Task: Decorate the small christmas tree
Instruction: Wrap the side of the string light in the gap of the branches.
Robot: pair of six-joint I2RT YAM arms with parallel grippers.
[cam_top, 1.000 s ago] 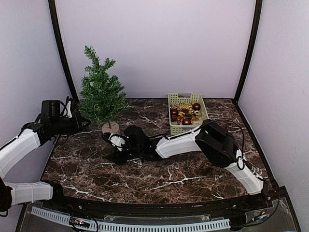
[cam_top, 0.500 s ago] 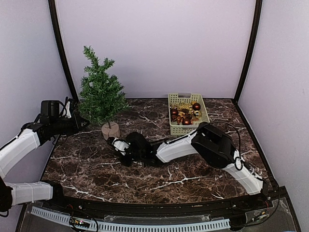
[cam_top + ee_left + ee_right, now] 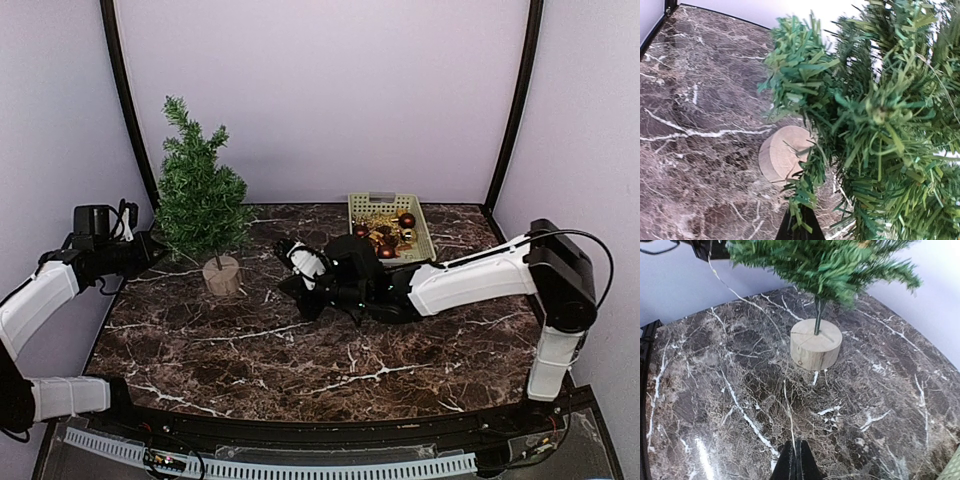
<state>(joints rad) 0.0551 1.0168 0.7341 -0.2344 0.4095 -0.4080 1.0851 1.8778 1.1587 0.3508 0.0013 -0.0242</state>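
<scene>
The small christmas tree (image 3: 200, 195) stands at the table's back left on its round tan base (image 3: 222, 273). My left gripper (image 3: 150, 248) reaches in from the left and is shut on a low branch tip; in the left wrist view the green needles sit between the black fingers (image 3: 800, 225), with the base (image 3: 785, 155) beyond. My right gripper (image 3: 284, 248) hangs above the table right of the base. It is shut (image 3: 797, 460) on a thin pale wire (image 3: 790, 405) that runs ahead towards the base (image 3: 816, 345) under the tree (image 3: 825, 260).
A pale green basket (image 3: 418, 240) with red-brown balls (image 3: 406, 220) and gold trinkets stands at the back, behind the right arm. Dark posts rise at both back corners, and plain walls close in the table.
The right arm has drawn back to the right, away from the tree base. The tree and the left gripper have shifted slightly left.
</scene>
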